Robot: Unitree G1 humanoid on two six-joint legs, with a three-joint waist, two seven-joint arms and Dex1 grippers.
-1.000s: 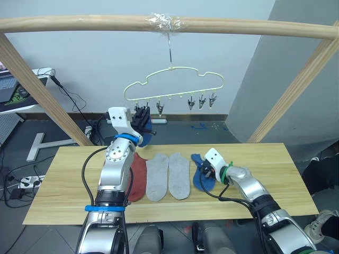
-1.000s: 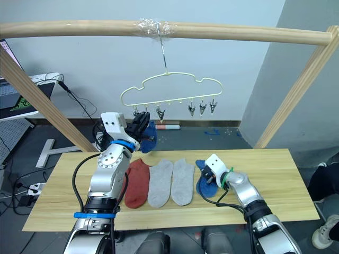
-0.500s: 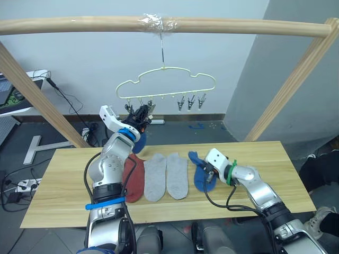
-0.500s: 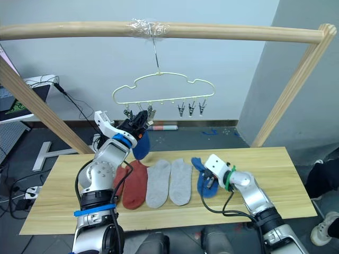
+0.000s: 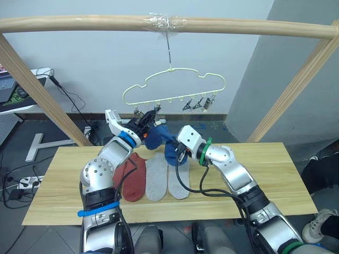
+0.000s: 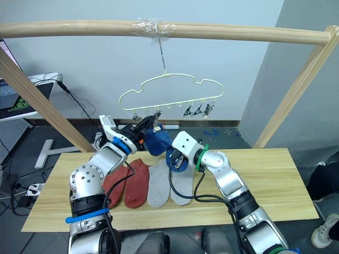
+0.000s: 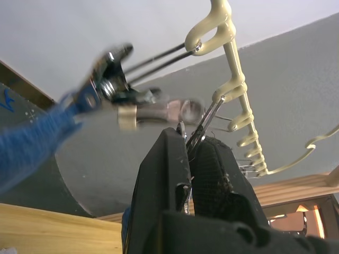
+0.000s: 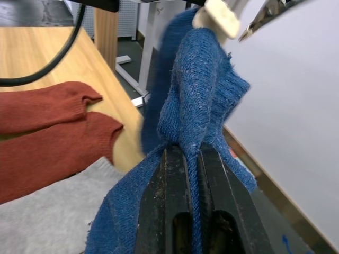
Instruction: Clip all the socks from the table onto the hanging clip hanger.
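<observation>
Right gripper [image 8: 192, 159] clenched on blue sock [image 8: 198, 100], lifted above table [image 5: 265, 180], just under clip hanger [image 5: 175, 84]. Sock rises from fingertips toward 12 o'clock.

Left gripper [image 7: 189, 153] pinches metal clip [image 7: 204, 119] on hanger's lower bar; second blue sock [image 5: 154, 135] hangs beside it at 9 o'clock.

Two rust-red socks [image 5: 132, 172] and two grey socks [image 5: 167, 177] lie flat on table, at 6 o'clock below both grippers.
</observation>
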